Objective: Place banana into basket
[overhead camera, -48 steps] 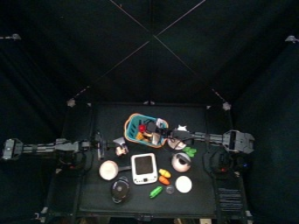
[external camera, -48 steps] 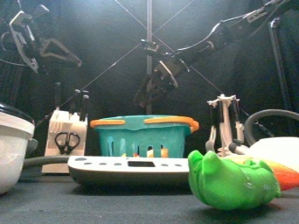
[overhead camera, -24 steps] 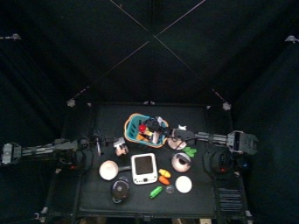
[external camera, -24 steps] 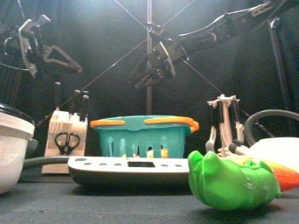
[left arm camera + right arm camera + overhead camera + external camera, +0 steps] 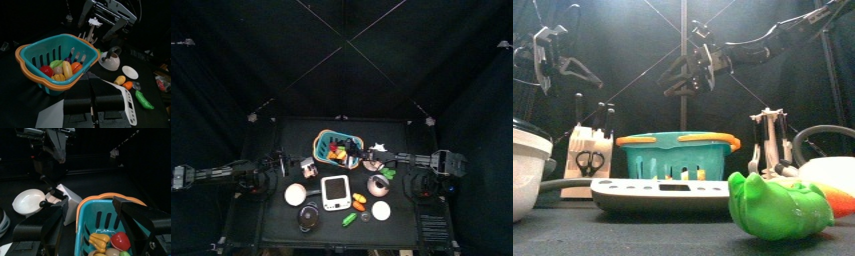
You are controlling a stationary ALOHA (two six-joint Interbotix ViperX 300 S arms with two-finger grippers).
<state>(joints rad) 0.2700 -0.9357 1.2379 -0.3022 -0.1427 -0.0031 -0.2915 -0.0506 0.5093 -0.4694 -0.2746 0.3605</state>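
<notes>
The teal basket (image 5: pixel 333 146) stands at the back middle of the table, also in the front view (image 5: pixel 676 155). The yellow banana (image 5: pixel 67 68) lies inside it among red and orange toy foods, and shows in the right wrist view too (image 5: pixel 100 241). My right gripper (image 5: pixel 369 154) is open and empty, raised above the basket's right side (image 5: pixel 691 68); its jaws stand wide apart over the basket's rim (image 5: pixel 107 203). My left gripper (image 5: pixel 277 166) is shut and empty, held high to the basket's left (image 5: pixel 551 60).
A white device (image 5: pixel 660 190) lies in front of the basket. A green toy (image 5: pixel 780 205) sits at the front right, a pale bowl (image 5: pixel 524 165) at the front left. A scissors holder (image 5: pixel 589 150) and a rack (image 5: pixel 770 140) flank the basket.
My right gripper has risen away from the basket. My left gripper has drawn back to the left and dropped a little.
</notes>
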